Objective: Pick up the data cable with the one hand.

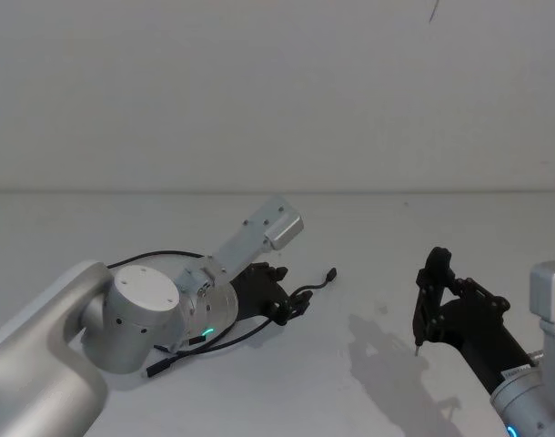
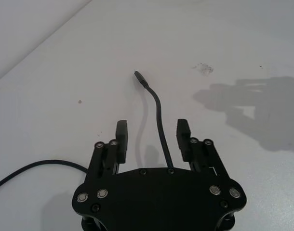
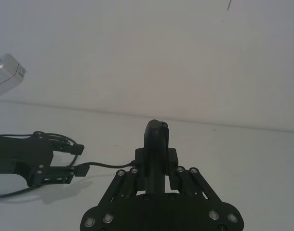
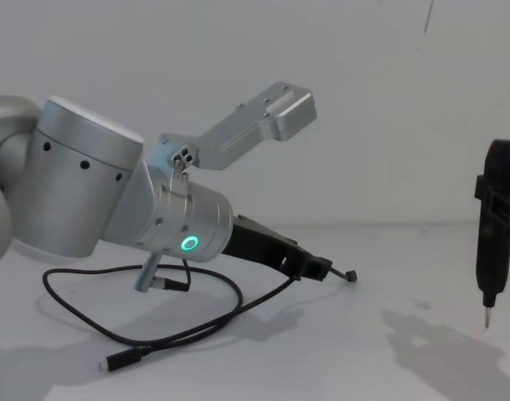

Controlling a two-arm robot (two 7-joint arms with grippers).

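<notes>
Pre-grasp, by my read. The left gripper (image 2: 152, 126) sat low over the worktop (image 2: 243, 43) with its fingers spread. The data cable (image 2: 160, 127) ran out between them, touching neither and nearer one finger than the other.

The plug (image 2: 138, 74) lay just beyond the fingertips. Judging by its shadow, that end was raised slightly off the surface. The rest of the cable looped back behind the gripper, and the second plug (image 1: 158, 370) was well behind it.

Aligned but not yet closed, nothing lifted.

Next move:
- Close squarely on the cord.
- I couldn't tell whether the pads were level with it, so a small drop first may be needed.
- The cord is thin and off-centre, so it could slip out of a fingertip pinch. Centre it, clamp, then lift straight up.

The right gripper (image 3: 155, 161) was well off to the side, pressed shut on a pen tool (image 4: 494, 209) with its tip pointing down above the worktop. It looked idle.
</notes>
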